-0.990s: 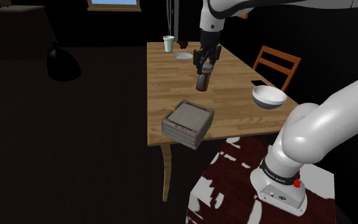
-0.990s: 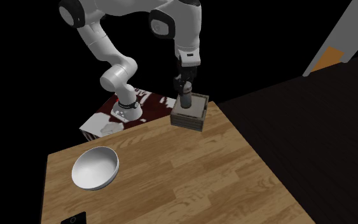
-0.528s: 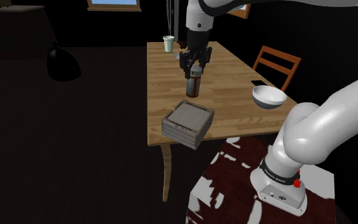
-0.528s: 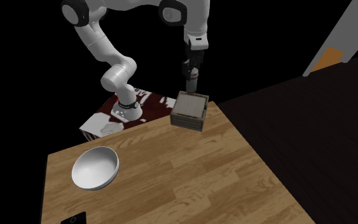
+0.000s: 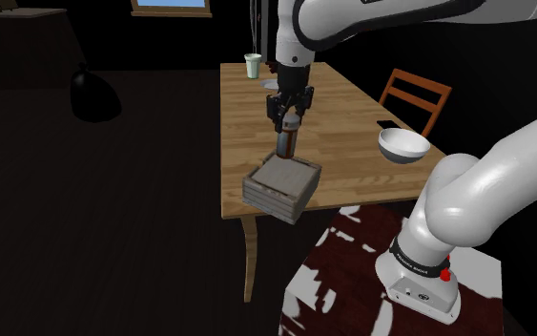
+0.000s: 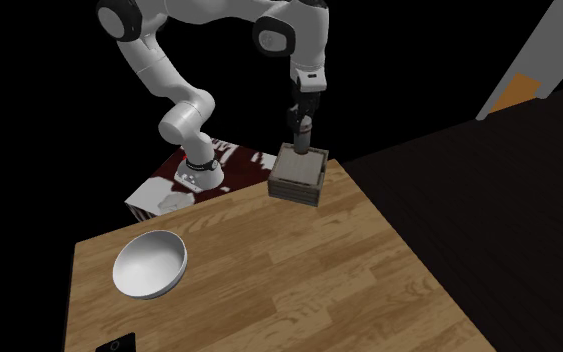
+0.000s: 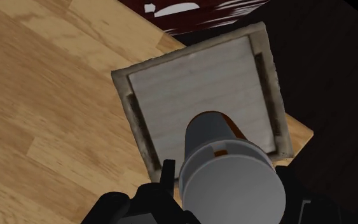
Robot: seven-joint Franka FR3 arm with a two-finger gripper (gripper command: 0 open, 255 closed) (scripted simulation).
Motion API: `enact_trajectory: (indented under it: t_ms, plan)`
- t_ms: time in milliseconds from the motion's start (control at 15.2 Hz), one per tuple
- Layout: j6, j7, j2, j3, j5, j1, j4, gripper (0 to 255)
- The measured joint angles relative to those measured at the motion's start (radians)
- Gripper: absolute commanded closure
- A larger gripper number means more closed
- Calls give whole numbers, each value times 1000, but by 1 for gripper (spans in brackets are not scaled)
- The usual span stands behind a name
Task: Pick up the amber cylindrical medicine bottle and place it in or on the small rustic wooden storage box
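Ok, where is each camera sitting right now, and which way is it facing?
Shoulder view: beside and slightly behind the stand, looking down over the table; the arm reaches up-left, gripper holding the bottle over the box.
Second exterior view: across the table, facing the arm and stand, black phone-like object nearest the camera.
Wrist view: on the hand, looking down past the black fingers at bottle and box.
Shared: all three show the bottle over the box.

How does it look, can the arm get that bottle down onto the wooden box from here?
Probably yes. The jaws hold the bottle upright over the box, whose flat top faces it, and nothing stands between them.
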Motion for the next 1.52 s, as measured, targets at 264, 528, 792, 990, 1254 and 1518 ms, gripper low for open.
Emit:
enact_trajectory:
  t_ms: [264, 528, 792, 990, 1254, 1518]
  plan:
    - [54, 2, 5, 2, 1, 1, -49, 255]
    - [107, 3, 10, 3, 2, 2, -98, 255]
    - [159, 2, 20, 4, 2, 1, -139, 255]
    - [171, 1, 23, 4, 2, 1, -147, 255]
    - [172, 1, 24, 4, 2, 1, -148, 0]
    - [172, 2, 24, 4, 2, 1, -148, 0]
